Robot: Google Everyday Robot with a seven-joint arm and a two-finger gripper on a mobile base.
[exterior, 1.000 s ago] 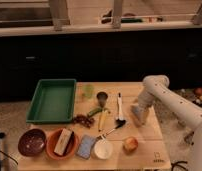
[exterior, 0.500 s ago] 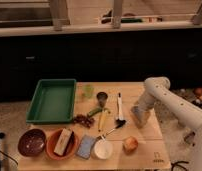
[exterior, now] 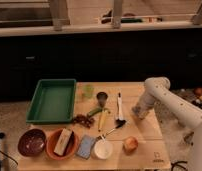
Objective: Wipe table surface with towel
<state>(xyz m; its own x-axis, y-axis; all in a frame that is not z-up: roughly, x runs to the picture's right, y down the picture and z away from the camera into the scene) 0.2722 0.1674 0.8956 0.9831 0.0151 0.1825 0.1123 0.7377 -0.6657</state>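
**A robot test space, not a home kitchen**

A lone light wooden table [exterior: 144,132] stood on a speckled floor [exterior: 9,112], with a long dark low wall [exterior: 94,55] and pale posts [exterior: 59,12] on the far side. Kitchenware was spread across the table: a green tray [exterior: 53,81] at the far left, a dark red bowl [exterior: 32,142], an orange bowl [exterior: 50,144], a small white bowl [exterior: 103,149] and a fruit [exterior: 130,144] along the near edge. A white robot arm [exterior: 164,97] reached in from the right, its gripper [exterior: 139,112] low over the table's right side.
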